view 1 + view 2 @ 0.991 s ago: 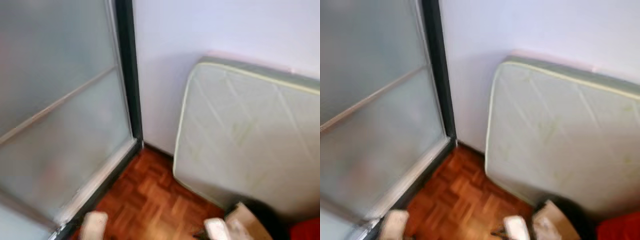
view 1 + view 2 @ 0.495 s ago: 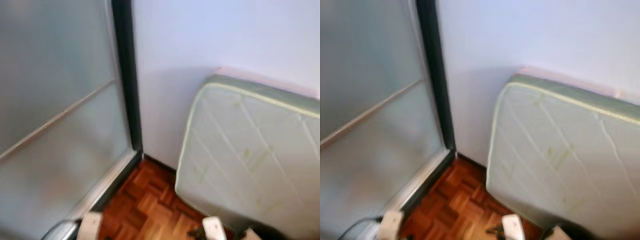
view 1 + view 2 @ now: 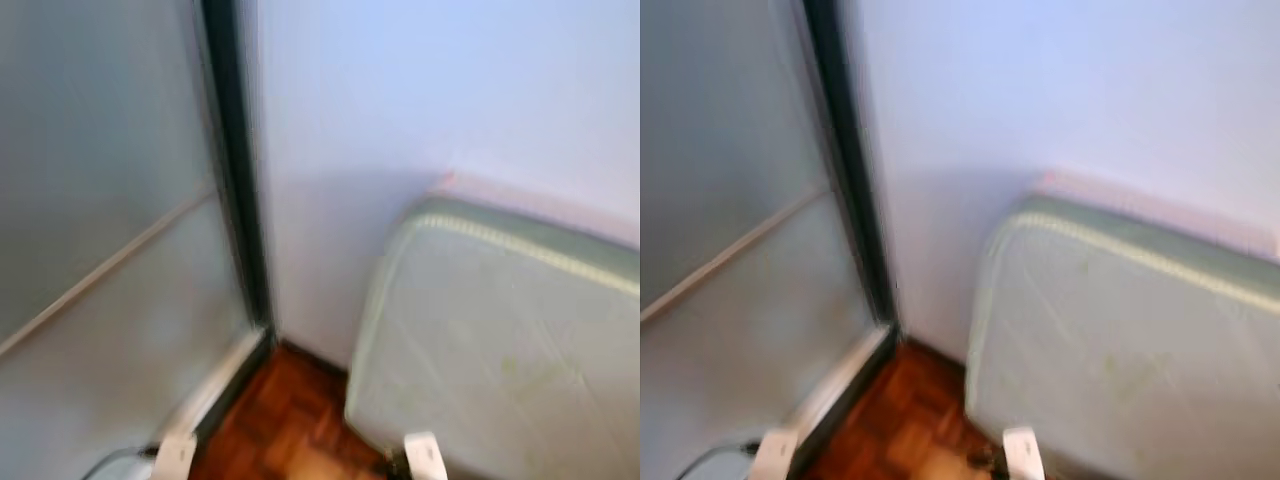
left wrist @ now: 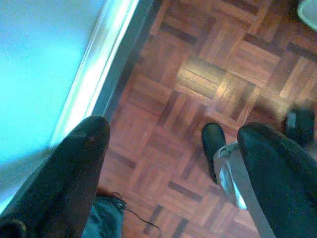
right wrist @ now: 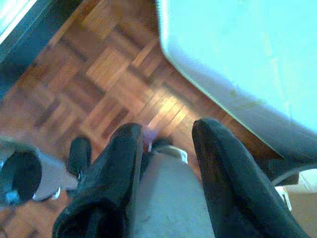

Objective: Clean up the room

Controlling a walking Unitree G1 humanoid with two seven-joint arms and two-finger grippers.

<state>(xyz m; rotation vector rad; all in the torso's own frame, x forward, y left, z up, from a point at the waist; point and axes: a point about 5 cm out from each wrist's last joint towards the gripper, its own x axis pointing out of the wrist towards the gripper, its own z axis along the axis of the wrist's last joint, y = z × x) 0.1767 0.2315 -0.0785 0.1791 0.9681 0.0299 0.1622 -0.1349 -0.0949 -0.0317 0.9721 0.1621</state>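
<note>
While the head camera is pretty blurry here, you can still make out the corner of the room. Left eye view: a frosted glass door (image 3: 100,250) with a dark frame (image 3: 235,170) takes up the left side, a plain pale wall (image 3: 420,90) sits behind, and a pale green mattress (image 3: 510,340) leans against that wall on the right. A patch of parquet floor (image 3: 285,425) shows at the bottom between door and mattress. Two whitish bits of the robot poke up at the bottom edge, too smeared to say more.

Right eye view: same corner, same door, wall and mattress, just shifted a little sideways.

Left wrist view: the left gripper (image 4: 173,148) hangs over the parquet with its two black fingers (image 4: 74,168) spread wide apart and nothing between them. The door's bottom rail (image 4: 106,74) runs along one side, and a thin dark cable (image 4: 133,215) lies on the floor near one finger. A person's leg in grey trousers with a black shoe (image 4: 213,144) shows beyond the other finger.

Right wrist view: the right gripper (image 5: 166,141) also hangs over the floor, fingers (image 5: 114,173) parted a moderate way, holding nothing. The mattress edge (image 5: 208,84) is close by, standing on the floor.
</note>
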